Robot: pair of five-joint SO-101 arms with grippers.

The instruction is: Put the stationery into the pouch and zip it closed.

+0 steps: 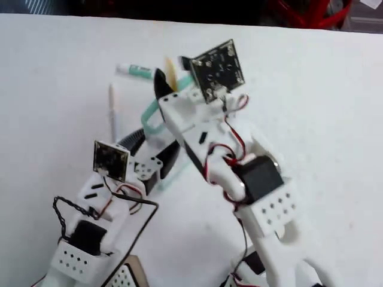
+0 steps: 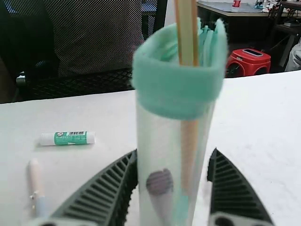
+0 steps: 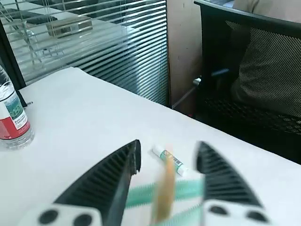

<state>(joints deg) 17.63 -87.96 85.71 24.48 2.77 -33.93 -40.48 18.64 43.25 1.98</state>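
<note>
In the high view both arms lean in over the white surface (image 1: 311, 89) and meet at the pouch (image 1: 149, 113). The right gripper (image 1: 171, 74) hangs above the left gripper (image 1: 152, 149). A glue stick (image 1: 134, 70) and a pen (image 1: 112, 110) lie beside them.

The left wrist view shows the pouch (image 2: 171, 141) standing upright with its teal mouth open at the top. The left gripper (image 2: 171, 188) clasps it between widely spread fingers (image 2: 108, 188). A wooden stick (image 2: 186, 33) stands inside and pokes out above the rim. The glue stick (image 2: 67, 138) lies flat, and the pen (image 2: 35, 181) lies near it.

In the right wrist view the right gripper (image 3: 168, 149) is spread wide and grasps nothing. The wooden stick (image 3: 163, 193) and the pouch rim (image 3: 141, 194) sit between its fingers. A bottle (image 3: 11, 117) stands well apart.
</note>
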